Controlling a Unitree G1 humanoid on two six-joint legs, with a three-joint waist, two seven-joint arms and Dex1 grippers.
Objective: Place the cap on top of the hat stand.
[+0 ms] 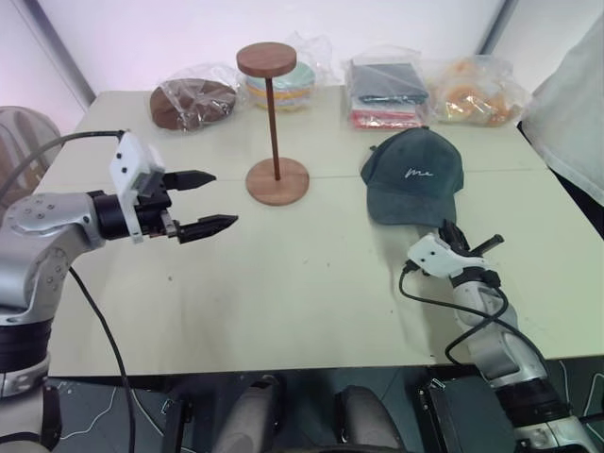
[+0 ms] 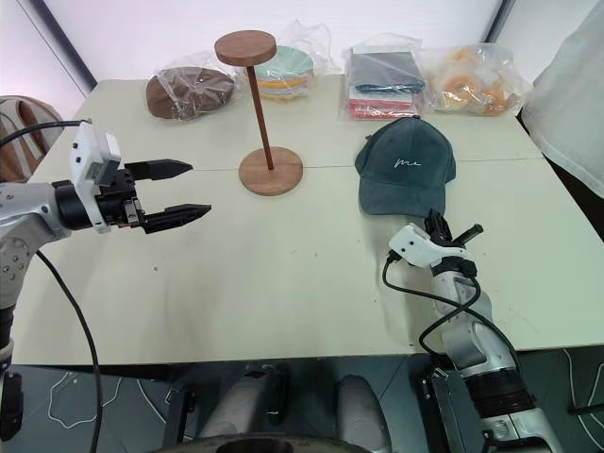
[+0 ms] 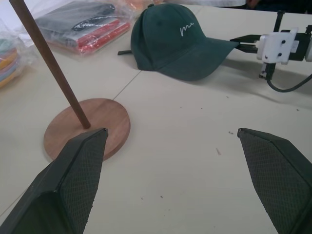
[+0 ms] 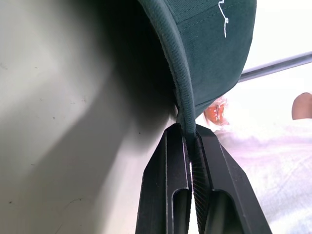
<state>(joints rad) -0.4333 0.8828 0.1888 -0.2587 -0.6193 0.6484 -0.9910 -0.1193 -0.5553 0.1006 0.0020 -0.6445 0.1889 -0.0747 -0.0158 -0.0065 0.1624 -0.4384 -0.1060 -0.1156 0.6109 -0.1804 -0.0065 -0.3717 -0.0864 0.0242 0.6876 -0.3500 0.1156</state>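
The table is a flat, pale, matt surface carrying every item. At its far edge lie several goods in clear plastic bags.

The hat stand rises left of centre: a thin upright wooden rod between a round flat base disc and a smaller round top disc, smooth and brown. The top disc is bare.

The cap rests on the table to the right of the stand, well apart from it. It is dark grey-green, soft and finely ribbed, with a curved stiff brim and small white cursive stitching on the front.

The right gripper is pressed together on the brim edge, pinching the cap. The left gripper hovers spread and empty near the stand base.

The step in hand is the grasp. The next move calls for lifting the cap clear, carrying it left above the rod, and lowering the crown onto the top disc.
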